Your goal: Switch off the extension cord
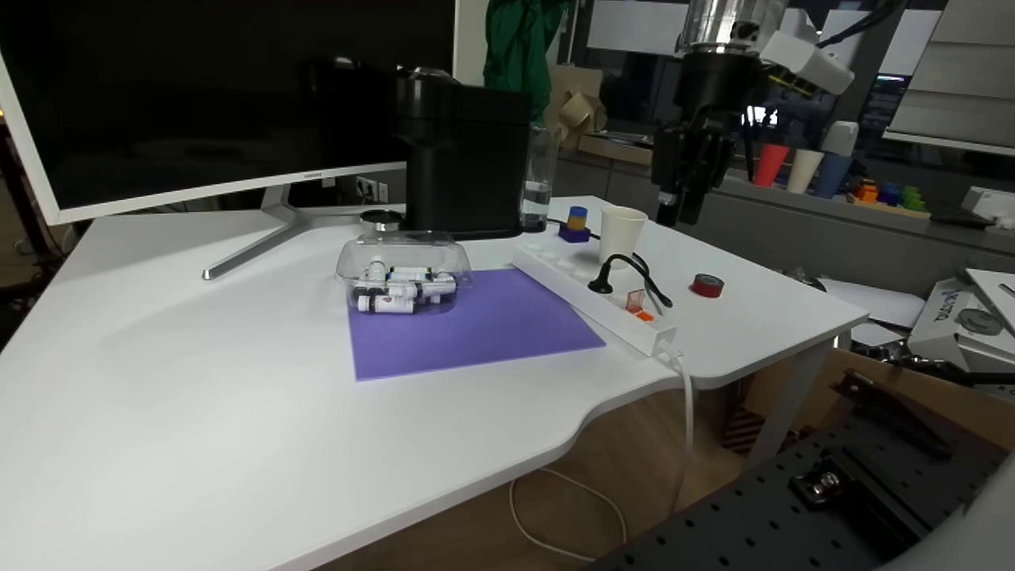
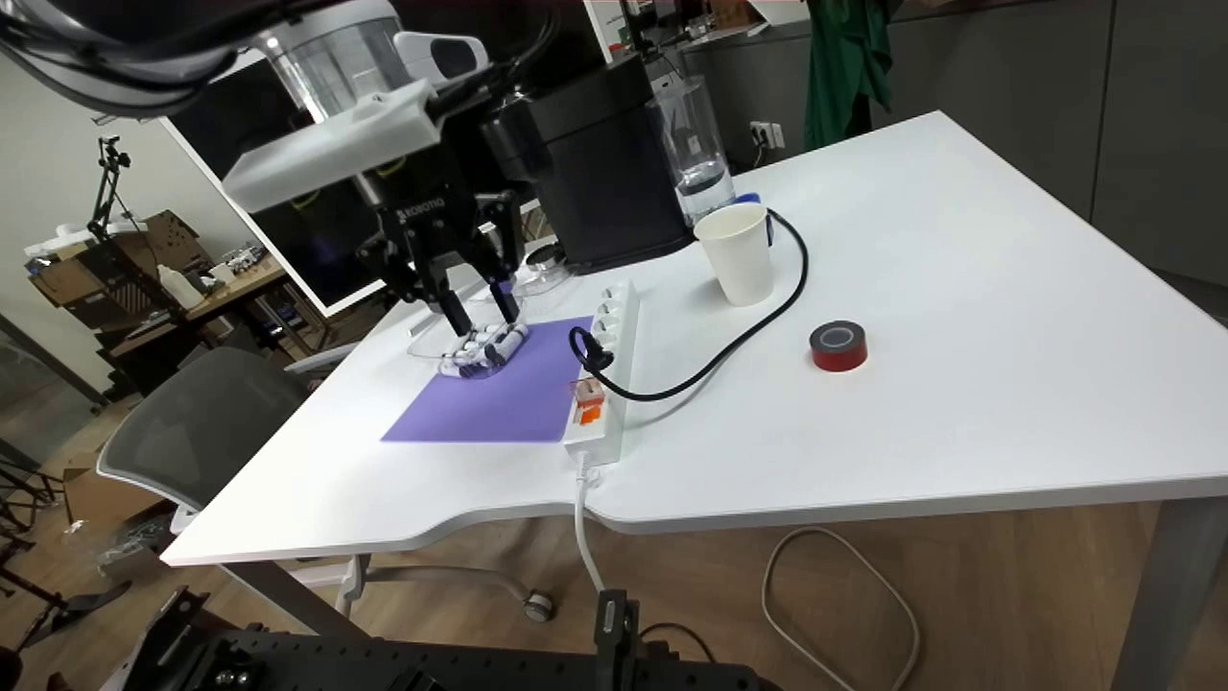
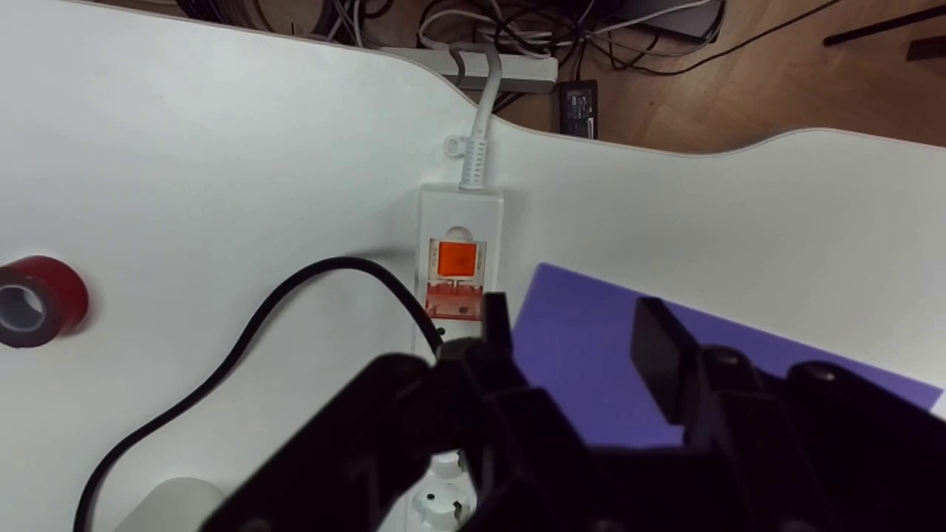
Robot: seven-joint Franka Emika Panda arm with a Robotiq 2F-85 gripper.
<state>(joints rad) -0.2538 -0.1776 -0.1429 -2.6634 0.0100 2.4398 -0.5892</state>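
The extension cord is a long white power strip that lies on the white table, in both exterior views [image 1: 572, 295] [image 2: 620, 369] and in the wrist view [image 3: 461, 201]. Near its front end is an orange-red switch [image 3: 457, 258] [image 1: 645, 316] [image 2: 589, 415] with a clear reddish flap [image 3: 454, 303] raised beside it. A black plug [image 1: 601, 284] [image 2: 597, 357] sits in a socket, its black cable [image 3: 288, 287] curving off. A white cord [image 3: 486, 100] leaves the end. My gripper [image 3: 575, 336] [image 1: 679, 208] [image 2: 486, 320] is open and empty, above the table, apart from the strip.
A purple mat [image 1: 476, 333] lies beside the strip, with a clear box [image 1: 404, 289] of small white cylinders on it. A paper cup [image 2: 737, 254] and red tape roll [image 2: 838, 347] stand on the other side. A black machine [image 1: 468, 159] and monitor are behind.
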